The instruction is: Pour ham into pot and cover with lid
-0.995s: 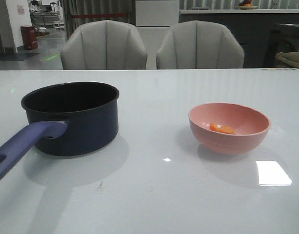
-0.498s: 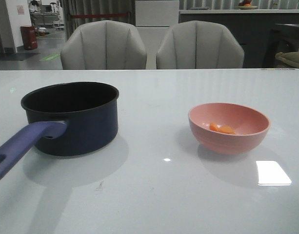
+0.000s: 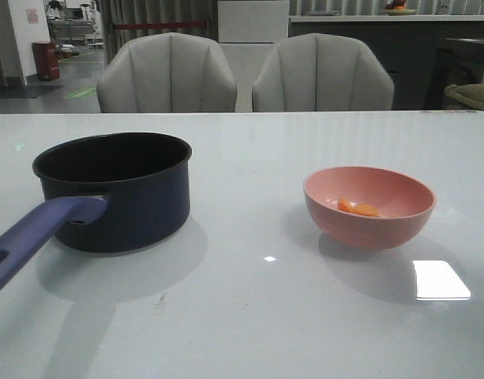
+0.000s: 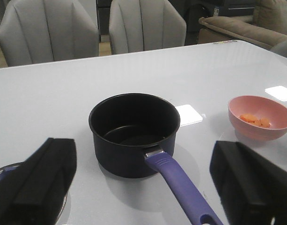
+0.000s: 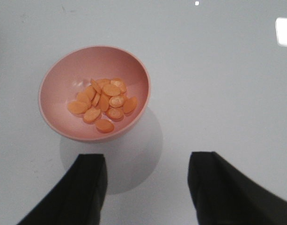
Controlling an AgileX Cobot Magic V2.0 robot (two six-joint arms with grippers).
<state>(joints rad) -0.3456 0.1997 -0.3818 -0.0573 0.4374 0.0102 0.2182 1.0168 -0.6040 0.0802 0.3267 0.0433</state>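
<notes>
The dark navy pot [image 3: 115, 193] stands on the left of the white table, empty, its purple-blue handle [image 3: 32, 237] pointing toward me; it also shows in the left wrist view [image 4: 134, 133]. The ham slices [image 5: 105, 102] lie in a pink bowl [image 3: 369, 207] on the right, also seen in the left wrist view [image 4: 260, 117]. My left gripper [image 4: 143, 176] is open, above the pot's handle. My right gripper [image 5: 148, 180] is open and empty, above the table just short of the bowl [image 5: 94, 93]. Only parts of the lid's metal rim [image 4: 63, 206] and blue knob show on either side of the left finger.
Two grey chairs [image 3: 166, 75] stand behind the table's far edge. A bright light reflection [image 3: 440, 280] lies on the table in front of the bowl. A sofa [image 4: 237, 28] stands beyond the table's right side.
</notes>
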